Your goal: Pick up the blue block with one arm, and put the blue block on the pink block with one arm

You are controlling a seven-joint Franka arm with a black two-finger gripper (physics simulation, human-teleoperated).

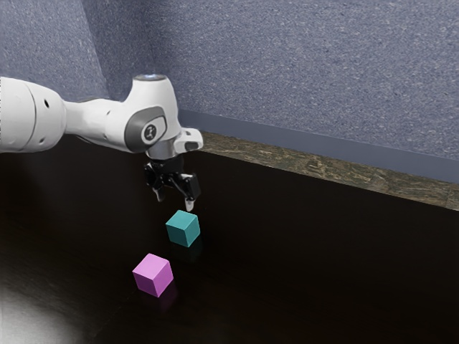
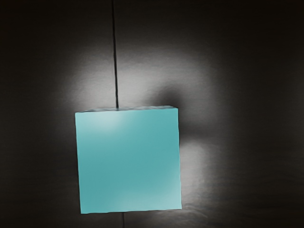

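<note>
1. Blue verging on teal, the blue block [image 1: 183, 228] sits flat on the dark, glossy table [image 1: 330, 272], with one corner turned toward the near edge.
2. The pink block [image 1: 153, 274] rests on the same table near the blue one, closer to me and a little toward the exterior view's left. A narrow gap of dark tabletop separates them, so they do not touch.
3. The white arm [image 1: 72, 122] reaches in from the exterior view's left, with its wrist bent downward over the blocks.
4. The black gripper [image 1: 173, 201] hangs above the blue block, close to its top face but clear of it. Its two fingers stand apart with nothing between them.
5. Seen from the camera on the hand, the blue block [image 2: 128, 161] shows a square top face just under the gripper. A soft patch of light lies on the table [image 2: 237, 71] around it.
6. A thin dark seam [image 2: 114, 47] runs straight across the tabletop and passes beneath the block, showing again at its other side.
7. Beyond the table's far edge lies a strip of speckled brown floor [image 1: 323, 168]. Behind that come a grey skirting board [image 1: 337, 147] and a rough blue-grey wall [image 1: 287, 57].
8. Both blocks rest on the table, and the blue one is not yet lifted.
</note>
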